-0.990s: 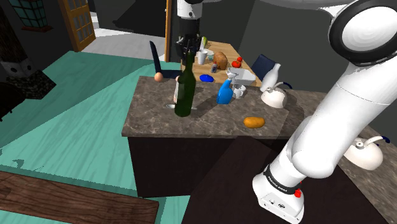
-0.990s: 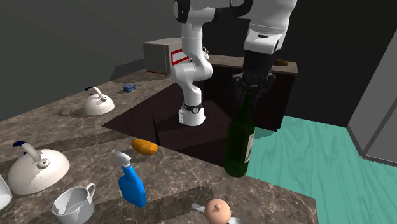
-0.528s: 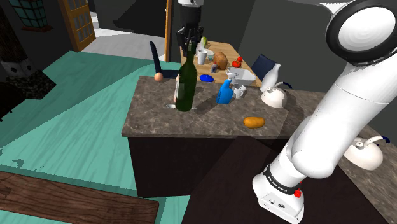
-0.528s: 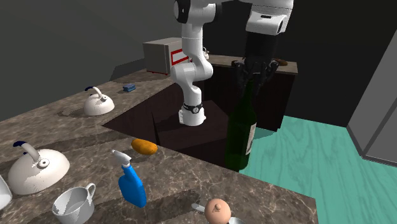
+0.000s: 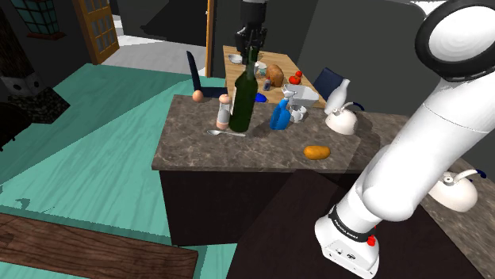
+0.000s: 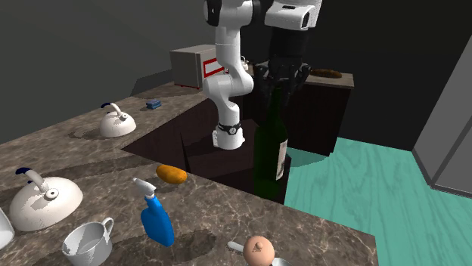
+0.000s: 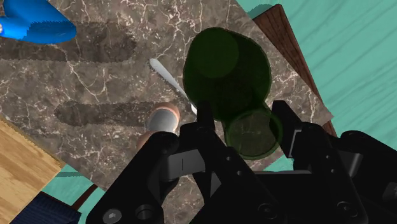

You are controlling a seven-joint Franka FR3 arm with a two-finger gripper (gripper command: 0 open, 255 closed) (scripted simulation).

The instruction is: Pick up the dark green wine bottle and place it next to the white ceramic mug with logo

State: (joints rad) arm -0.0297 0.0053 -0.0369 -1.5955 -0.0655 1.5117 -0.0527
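Dark green glass marks the one wine bottle (image 5: 243, 103), seen in the shoulder view leaning slightly over the brown marbled counter (image 5: 190, 143). Its neck is clasped by the narrowed gripper (image 5: 252, 53). One blue spray bottle (image 5: 279, 117) is seen at its three o'clock, with two white kettles (image 5: 341, 119) beyond and teal floor (image 5: 103, 143) around.

In the second exterior view, one white mug (image 6: 87, 242) is set at the bottle's eight o'clock, well apart. The bottle's pale label (image 6: 281, 161) cannot be read.

In the wrist view, the bottle's top is pinched between both fingers (image 7: 205, 127), and one spoon (image 7: 167, 75) is seen beside the bottle.

Teal floor (image 5: 95, 158), dark marble counter (image 5: 190, 143), wooden table (image 5: 279, 60) behind
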